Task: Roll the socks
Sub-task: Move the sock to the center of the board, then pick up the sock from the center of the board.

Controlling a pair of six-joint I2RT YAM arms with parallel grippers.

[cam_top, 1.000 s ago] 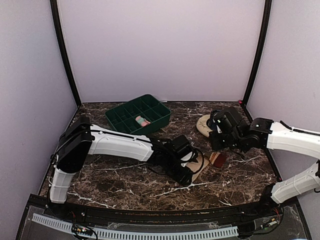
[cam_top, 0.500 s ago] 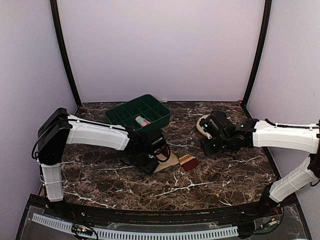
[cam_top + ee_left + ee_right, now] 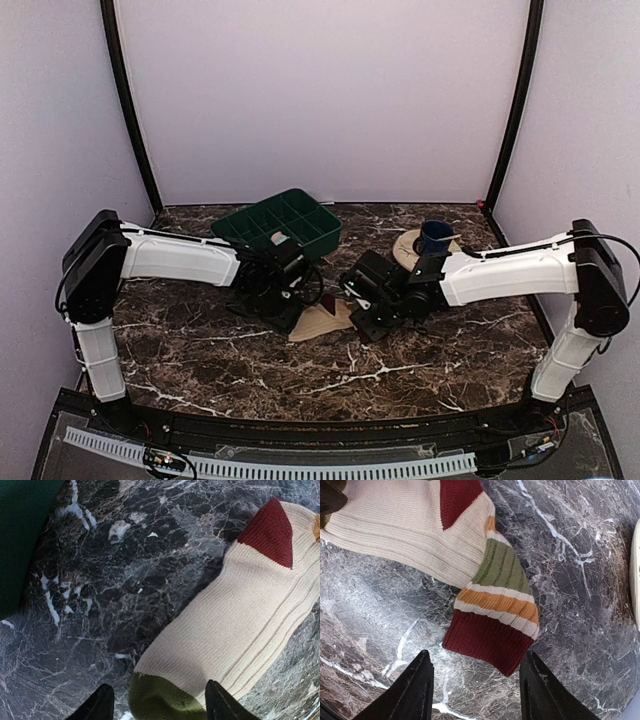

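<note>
Right gripper (image 3: 478,682) swings in to beige sock (image 3: 322,320) | left gripper (image 3: 159,706) at toe | both jaws apart | pre-roll: pinch cuff next

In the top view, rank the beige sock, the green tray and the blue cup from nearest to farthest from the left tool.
1. The beige sock: right at the left tool, with its green toe between the open fingers.
2. The green tray: just behind the tool, toward the back wall.
3. The blue cup: farthest, on the right side near the back.
</note>
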